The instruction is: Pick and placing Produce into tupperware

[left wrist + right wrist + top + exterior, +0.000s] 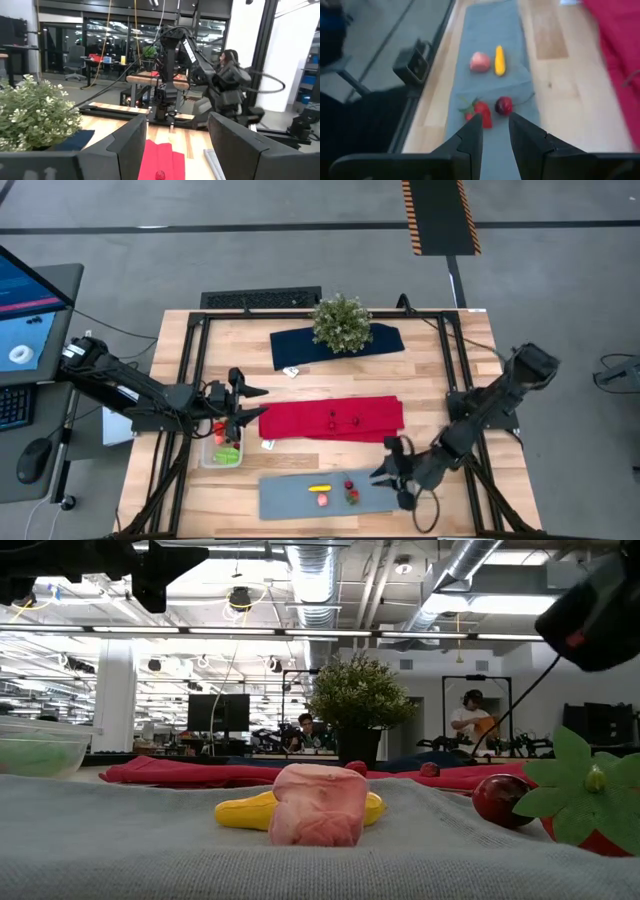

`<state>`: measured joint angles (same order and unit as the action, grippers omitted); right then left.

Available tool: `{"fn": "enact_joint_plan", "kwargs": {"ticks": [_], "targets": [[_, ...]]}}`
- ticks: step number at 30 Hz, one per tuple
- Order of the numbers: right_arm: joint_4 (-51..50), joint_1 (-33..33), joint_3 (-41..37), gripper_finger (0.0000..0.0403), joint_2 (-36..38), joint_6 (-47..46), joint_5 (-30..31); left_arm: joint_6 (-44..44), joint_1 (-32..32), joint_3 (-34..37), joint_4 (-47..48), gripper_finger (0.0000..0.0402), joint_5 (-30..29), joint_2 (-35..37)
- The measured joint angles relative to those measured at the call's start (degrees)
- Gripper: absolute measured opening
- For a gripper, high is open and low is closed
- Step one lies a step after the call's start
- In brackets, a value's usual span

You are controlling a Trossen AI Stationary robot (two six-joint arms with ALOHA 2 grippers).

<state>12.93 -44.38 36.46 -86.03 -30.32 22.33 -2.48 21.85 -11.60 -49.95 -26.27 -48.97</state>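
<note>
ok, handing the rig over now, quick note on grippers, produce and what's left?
Left gripper: open, empty, hovering by the tupperware at the table's left.
Right gripper: open, empty, over the right end of the grey mat, fingers pointing at the strawberry and dark red fruit.
Done: green and red pieces already in the tupperware.
Left: on the mat, the yellow piece, pink piece, strawberry and dark red fruit; also two small dark berries on the red cloth.
Likely next: right gripper takes the strawberry or the dark red fruit.
</note>
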Motion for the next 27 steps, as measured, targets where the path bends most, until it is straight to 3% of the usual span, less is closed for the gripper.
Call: {"fn": "enact_joint_plan", "kwargs": {"ticks": [6, 16, 27], "targets": [[-1.0, -1.1, 8.7, 0.0118, -10.5, 6.5, 0.1, -1.0, 0.0, 0.0, 0.6, 0.0203, 0.1, -0.1], [-6.2, -1.2, 21.7, 0.0118, -19.1, 18.6, -0.2, -1.3, 0.0, 0.0, 1.7, 0.0203, 0.1, -0.8], [-10.2, -0.1, 26.2, 0.0118, -25.0, 20.3, -4.4, -1.8, 0.0, 0.0, 1.4, 0.0203, 0.2, -0.8]]}}
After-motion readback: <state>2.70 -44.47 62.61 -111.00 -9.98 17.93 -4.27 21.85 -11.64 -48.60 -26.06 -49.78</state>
